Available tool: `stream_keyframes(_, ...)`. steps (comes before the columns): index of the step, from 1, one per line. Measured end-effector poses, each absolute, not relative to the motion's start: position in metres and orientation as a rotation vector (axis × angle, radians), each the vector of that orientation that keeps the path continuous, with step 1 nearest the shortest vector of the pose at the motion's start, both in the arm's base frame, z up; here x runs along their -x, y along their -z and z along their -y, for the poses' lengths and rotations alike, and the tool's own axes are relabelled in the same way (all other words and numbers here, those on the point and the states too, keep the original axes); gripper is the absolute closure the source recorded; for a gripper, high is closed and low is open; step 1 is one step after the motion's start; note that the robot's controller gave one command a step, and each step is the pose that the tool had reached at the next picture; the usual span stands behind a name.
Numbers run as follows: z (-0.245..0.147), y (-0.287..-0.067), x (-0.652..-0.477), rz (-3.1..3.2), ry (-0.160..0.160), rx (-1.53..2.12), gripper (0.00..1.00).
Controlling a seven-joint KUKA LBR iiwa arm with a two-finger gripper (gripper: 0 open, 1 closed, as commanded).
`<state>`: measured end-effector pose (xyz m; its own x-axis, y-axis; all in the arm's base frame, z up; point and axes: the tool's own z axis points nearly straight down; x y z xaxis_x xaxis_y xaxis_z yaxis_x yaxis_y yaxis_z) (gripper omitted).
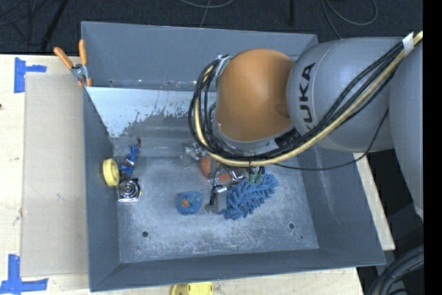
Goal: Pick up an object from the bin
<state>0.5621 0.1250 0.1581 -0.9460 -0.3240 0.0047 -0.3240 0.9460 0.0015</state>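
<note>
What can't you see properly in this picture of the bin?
Camera view: the tool is mostly hidden beneath the robot's orange cover.
Camera view: a small orange thing peeks from under the wrist; its kind is unclear.
Camera view: the blue shaggy thing has its top edge under the arm.
Camera view: the shiny thing at left is too small to name.

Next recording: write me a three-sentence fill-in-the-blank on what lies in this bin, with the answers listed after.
1. The shaggy cloth next to the gripper is ____ in colour.
2. The yellow disc lies at the ____ side of the bin in this view.
3. The round cap on the floor lies ____ the yellow disc and the shaggy cloth.

Missing words: blue; left; between.
</note>
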Motion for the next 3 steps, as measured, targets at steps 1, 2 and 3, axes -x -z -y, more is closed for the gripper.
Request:
stream_keyframes(1,-0.122,-0.146,-0.586,3.108,0.002,-0.47,0.0)
stream_keyframes(2,-0.13,-0.075,-0.574,3.101,0.002,-0.52,0.0)
stream_keyframes(3,-0.131,-0.064,-0.571,3.111,0.005,-0.446,1.0)
